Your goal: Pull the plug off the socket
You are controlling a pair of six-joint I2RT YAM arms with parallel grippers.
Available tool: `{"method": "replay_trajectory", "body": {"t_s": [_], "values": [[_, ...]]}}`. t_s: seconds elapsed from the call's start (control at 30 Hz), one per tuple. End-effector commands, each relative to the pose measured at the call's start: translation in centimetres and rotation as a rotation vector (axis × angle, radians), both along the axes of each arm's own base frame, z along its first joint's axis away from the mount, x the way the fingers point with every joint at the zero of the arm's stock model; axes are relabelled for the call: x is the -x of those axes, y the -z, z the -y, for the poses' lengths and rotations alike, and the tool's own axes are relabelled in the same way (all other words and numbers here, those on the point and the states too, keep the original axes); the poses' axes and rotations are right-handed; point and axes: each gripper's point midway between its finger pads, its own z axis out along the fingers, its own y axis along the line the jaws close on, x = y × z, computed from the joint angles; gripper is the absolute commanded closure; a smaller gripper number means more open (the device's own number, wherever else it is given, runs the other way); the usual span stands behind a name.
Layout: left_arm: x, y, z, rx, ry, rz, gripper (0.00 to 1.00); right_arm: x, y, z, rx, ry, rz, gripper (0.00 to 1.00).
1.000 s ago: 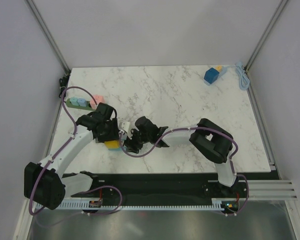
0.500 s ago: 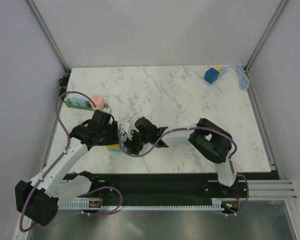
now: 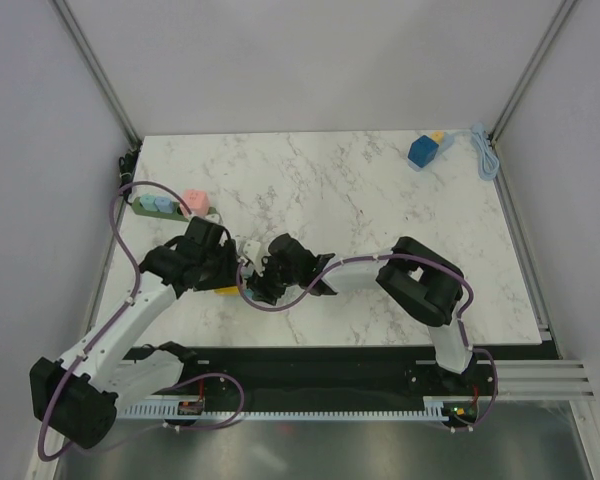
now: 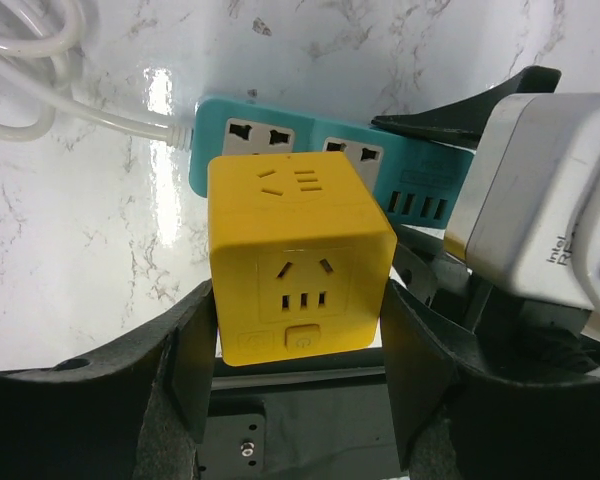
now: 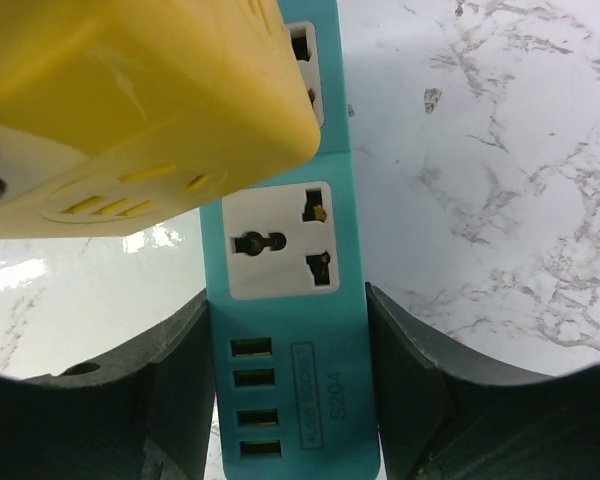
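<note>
Left wrist: left gripper (image 4: 300, 300) pinches the yellow plug (image 4: 295, 265) by its sides.
Right wrist: right gripper (image 5: 290, 340) squeezes the blue socket strip (image 5: 280, 240).
Plug: over the strip, front left of the table (image 3: 380, 200).

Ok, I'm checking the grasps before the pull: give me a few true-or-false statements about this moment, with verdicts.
1. The left gripper has its fingers on either side of the yellow cube. True.
2. The blue block lies beside the left arm. False: it sits near the far right corner of the table.
3. The right gripper straddles the power strip. True.
4. The power strip is red. False: it is teal.
</note>
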Motion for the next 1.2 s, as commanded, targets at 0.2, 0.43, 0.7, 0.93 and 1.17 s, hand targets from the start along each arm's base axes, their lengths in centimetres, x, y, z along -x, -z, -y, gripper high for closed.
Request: {"method": "replay_trajectory", "body": {"t_s": [0.2, 0.43, 0.7, 0.93, 1.17], "values": [[-1.0, -3.7, 1.7, 0.131, -0.037, 0.125, 0.98, -0.7, 3.0, 2.7, 0.132, 0.083, -0.043, 1.00], [0.8, -4.5, 0.2, 0.125, -0.120, 0.110, 0.98, -0.2, 2.4, 2.0, 0.075, 0.067, -0.150, 0.70], [2.5, -6.9, -1.6, 0.126, -0.185, 0.149, 0.98, 0.8, -0.8, 0.8, -0.037, 0.031, -0.198, 0.31], [2.0, -10.5, -0.5, 0.225, -0.138, 0.260, 0.98, 0.8, -4.5, 0.6, -0.129, 0.085, -0.276, 0.02], [0.9, -11.6, 5.1, 0.447, 0.050, 0.275, 0.98, -6.5, -9.7, 7.8, -0.207, 0.559, -0.239, 0.02]]}}
